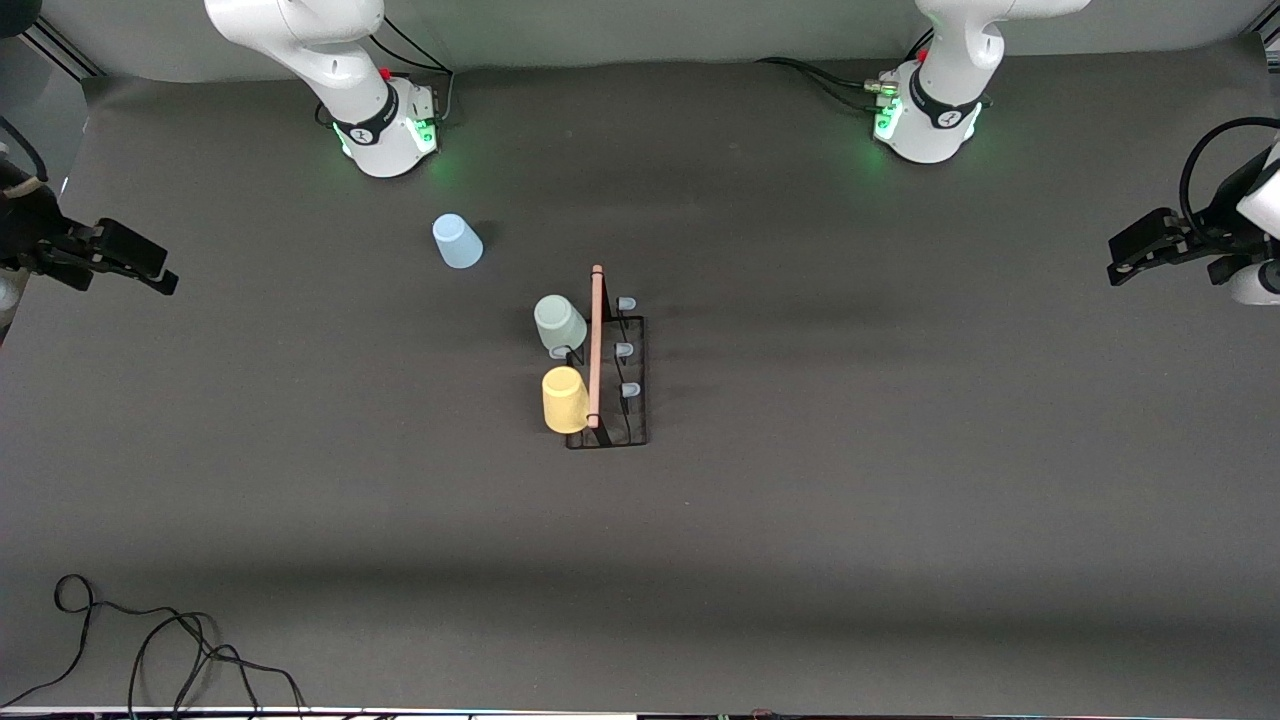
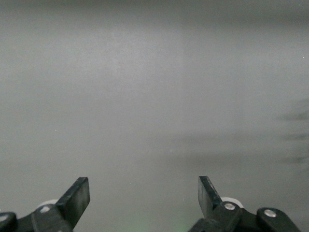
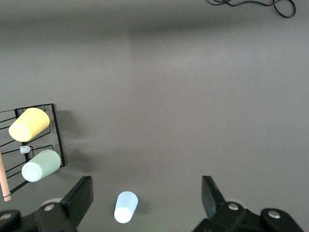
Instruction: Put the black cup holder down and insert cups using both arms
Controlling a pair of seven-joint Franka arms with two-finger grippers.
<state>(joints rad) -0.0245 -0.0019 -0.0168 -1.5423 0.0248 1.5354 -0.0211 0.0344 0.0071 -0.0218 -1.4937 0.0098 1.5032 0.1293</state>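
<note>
The black cup holder [image 1: 636,402] stands mid-table, its wooden rod handle [image 1: 596,345] pointing toward the front camera. The pale green cup [image 1: 559,323] and the yellow cup [image 1: 564,399] sit mouth-down on its pegs on the side toward the right arm's end. Three capped pegs [image 1: 624,349] on the side toward the left arm's end are bare. The light blue cup [image 1: 457,241] stands upside down on the table, farther from the front camera, near the right arm's base. My right gripper [image 1: 160,278] is open and empty, up at the right arm's end; its wrist view shows its jaws [image 3: 145,193], the blue cup [image 3: 126,207], green cup [image 3: 41,165], yellow cup [image 3: 29,124] and holder [image 3: 57,135]. My left gripper [image 1: 1122,265] is open and empty at the left arm's end, over bare mat [image 2: 143,191].
The two arm bases [image 1: 390,125] [image 1: 925,120] stand along the table edge farthest from the front camera. Loose black cables [image 1: 150,650] lie at the table's nearest edge toward the right arm's end; they also show in the right wrist view [image 3: 251,5]. Dark mat covers the table.
</note>
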